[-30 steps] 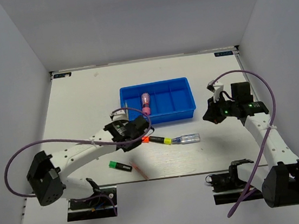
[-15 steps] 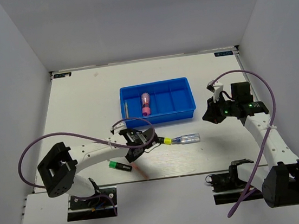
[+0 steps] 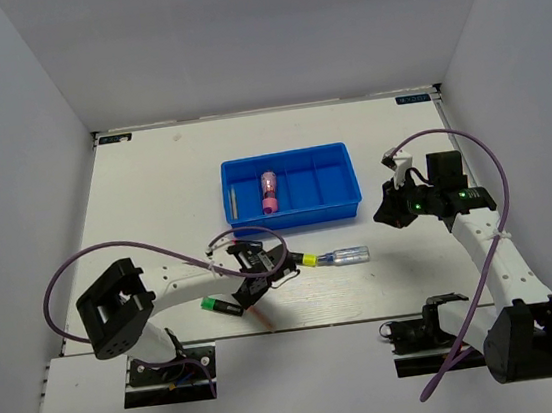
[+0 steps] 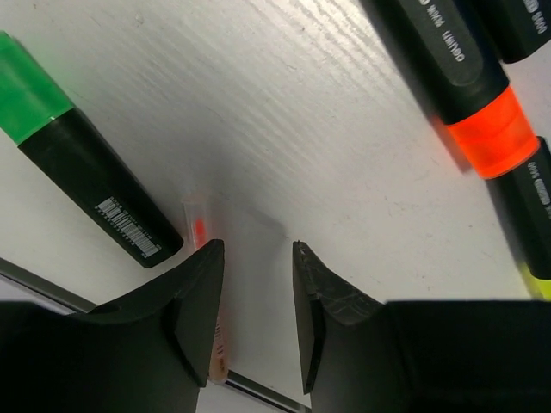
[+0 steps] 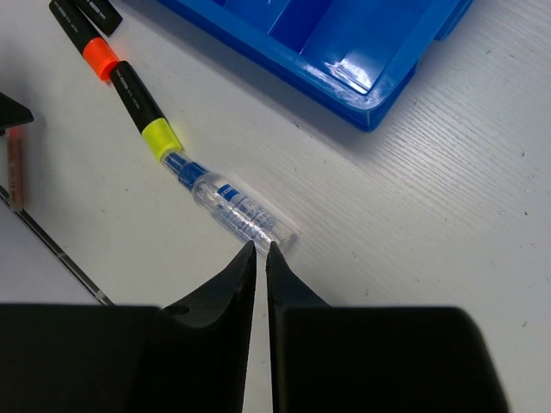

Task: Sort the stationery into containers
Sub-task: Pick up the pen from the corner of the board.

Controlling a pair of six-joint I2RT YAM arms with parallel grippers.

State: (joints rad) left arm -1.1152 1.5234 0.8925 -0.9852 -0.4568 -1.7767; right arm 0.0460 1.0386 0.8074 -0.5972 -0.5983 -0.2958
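Note:
My left gripper (image 3: 251, 290) (image 4: 258, 245) is open and low over the table, with bare table between its fingers. A thin pale-pink stick (image 4: 198, 231) (image 3: 261, 316) lies at its left finger, partly hidden by it. A green-capped highlighter (image 4: 77, 172) (image 3: 222, 306) lies to the left. Orange-capped (image 4: 465, 86) and yellow-capped (image 3: 303, 260) highlighters and a clear bluish pen (image 3: 348, 255) (image 5: 237, 206) lie in a row. The blue tray (image 3: 288, 155) (image 5: 344, 52) holds a pink marker (image 3: 269, 192) and a pale stick (image 3: 234, 202). My right gripper (image 3: 390, 213) (image 5: 261, 245) is shut and empty, above the pen's end.
The table's front edge (image 4: 52, 288) runs just below the left gripper and the green highlighter. The left arm's purple cable (image 3: 91, 259) loops over the front left. White walls stand on three sides.
My left gripper has moved from beside the tray's front wall toward the table's front edge and now hangs over the pale-pink stick. The right arm has not moved.

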